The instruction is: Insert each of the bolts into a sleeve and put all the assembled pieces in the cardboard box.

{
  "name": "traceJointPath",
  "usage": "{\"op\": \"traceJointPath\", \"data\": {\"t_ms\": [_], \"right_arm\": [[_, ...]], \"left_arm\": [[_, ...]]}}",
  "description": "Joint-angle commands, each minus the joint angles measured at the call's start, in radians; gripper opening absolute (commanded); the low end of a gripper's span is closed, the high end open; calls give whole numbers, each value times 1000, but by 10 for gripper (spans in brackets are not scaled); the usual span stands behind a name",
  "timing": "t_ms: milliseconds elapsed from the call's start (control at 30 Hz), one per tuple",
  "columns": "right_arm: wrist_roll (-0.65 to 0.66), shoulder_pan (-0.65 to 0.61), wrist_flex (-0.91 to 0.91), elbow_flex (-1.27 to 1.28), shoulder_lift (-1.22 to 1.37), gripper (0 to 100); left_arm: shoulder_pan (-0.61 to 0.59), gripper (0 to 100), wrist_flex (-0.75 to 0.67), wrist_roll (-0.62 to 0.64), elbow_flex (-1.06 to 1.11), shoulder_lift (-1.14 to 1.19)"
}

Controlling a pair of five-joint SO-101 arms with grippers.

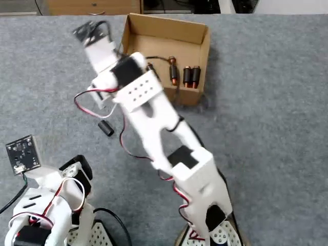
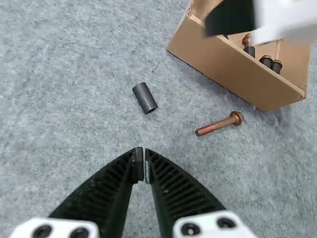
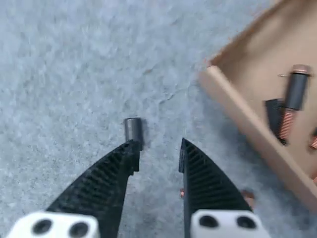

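Starting at the near edge of the table, the left claw [image 2: 143, 166] is clenched. Its black ribbed fingers are pressed tip to tip with nothing between them, and it hangs over the grey felt tabletop [image 2: 59, 74].

A bit past it, the short dark grey cylindrical sleeve [image 2: 144, 97] lies on its side, loose on the felt. Off to one side of that is the long copper-coloured bolt [image 2: 218, 125] with a flanged head. It's also lying flat, well apart from the sleeve and near the outer wall of the brown cardboard box [image 2: 233, 69].

The white right arm [image 1: 154, 110] stretches up the table from the near edge towards the box's corner. On its own wrist cam the right claw [image 3: 157, 148] is released and empty, with a clear gap between the fingers. The sleeve sits just beyond one fingertip [image 3: 126, 158], and I honestly can't tell if it's touching.

Farthest out, the open-topped box sits at the far side of the table. Inside are the assembled pieces [image 1: 187, 76], copper bolts wearing dark sleeves. The high view shows three of them lying close to the box's near wall: two side by side and a third just beside them.
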Motion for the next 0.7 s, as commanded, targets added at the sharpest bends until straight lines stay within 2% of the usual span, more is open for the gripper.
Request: {"op": "traceJointPath", "data": {"t_ms": [0, 300, 667], "right_arm": [[8, -48, -31, -19, 74, 123], [-41, -56, -44, -64, 360, 123], [-34, -74, -38, -134, 464, 123]], "left_arm": [[-12, 19, -9, -11, -5, -30], [-6, 19, -9, -9, -6, -30], [-5, 19, -9, -6, -5, -30]]}}
